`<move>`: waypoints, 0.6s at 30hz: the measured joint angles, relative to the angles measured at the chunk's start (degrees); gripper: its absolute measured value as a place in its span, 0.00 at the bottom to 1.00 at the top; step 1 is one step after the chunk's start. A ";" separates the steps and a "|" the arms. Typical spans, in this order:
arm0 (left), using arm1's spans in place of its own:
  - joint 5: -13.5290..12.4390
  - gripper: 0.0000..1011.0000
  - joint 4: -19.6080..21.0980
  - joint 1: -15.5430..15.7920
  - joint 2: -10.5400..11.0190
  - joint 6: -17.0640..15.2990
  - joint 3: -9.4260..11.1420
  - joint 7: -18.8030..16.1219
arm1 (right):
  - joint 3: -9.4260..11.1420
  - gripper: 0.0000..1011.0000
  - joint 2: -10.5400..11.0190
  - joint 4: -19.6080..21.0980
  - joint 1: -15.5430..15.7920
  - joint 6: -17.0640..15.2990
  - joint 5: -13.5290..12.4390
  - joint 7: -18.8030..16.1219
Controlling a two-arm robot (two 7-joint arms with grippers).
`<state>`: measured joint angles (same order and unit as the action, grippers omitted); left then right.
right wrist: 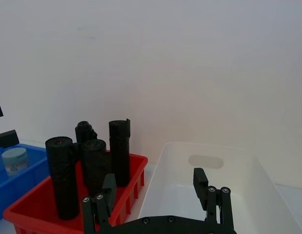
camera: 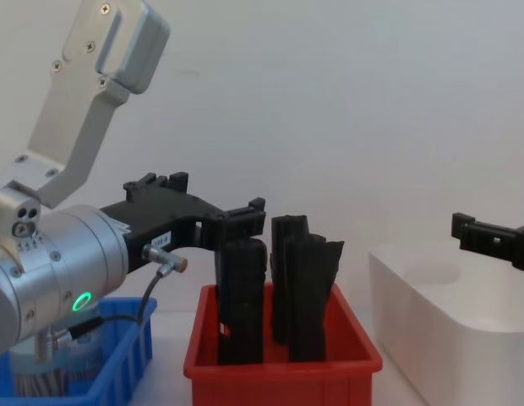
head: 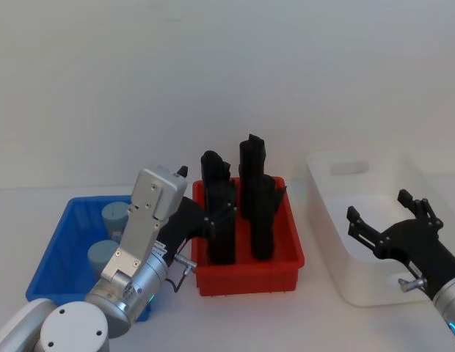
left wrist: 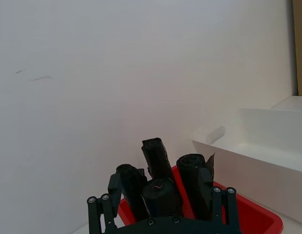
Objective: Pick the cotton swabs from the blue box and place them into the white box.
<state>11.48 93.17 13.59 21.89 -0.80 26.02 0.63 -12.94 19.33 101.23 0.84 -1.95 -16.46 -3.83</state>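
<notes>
Hovers w/ L gripper (camera: 239, 216) wide open & empty above left side of red bin (head: 249, 277), tips close to black blocks (head: 255, 198). Just left of it, by the wrist: blue box (head: 57, 238) w/ two cotton swabs (head: 114, 214), round clear tubs, pale blue-grey lids, upright, pale sticks packed inside. Holds R gripper (head: 378, 207) spread too, nothing in it, above white box (head: 337, 275).
</notes>
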 joint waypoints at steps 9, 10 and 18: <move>0.00 0.99 0.00 0.00 0.00 0.00 0.00 0.00 | 0.00 0.99 0.00 0.00 0.00 0.00 0.00 0.00; 0.00 0.99 0.00 0.00 0.00 0.00 0.00 0.00 | 0.00 0.99 0.00 0.00 0.00 0.00 0.00 0.00; 0.00 0.99 0.00 0.00 0.00 0.00 0.00 0.00 | 0.00 0.99 0.00 0.00 0.00 0.00 0.00 0.00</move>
<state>11.48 93.17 13.59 21.89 -0.79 26.02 0.63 -12.94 19.33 101.23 0.84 -1.95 -16.46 -3.82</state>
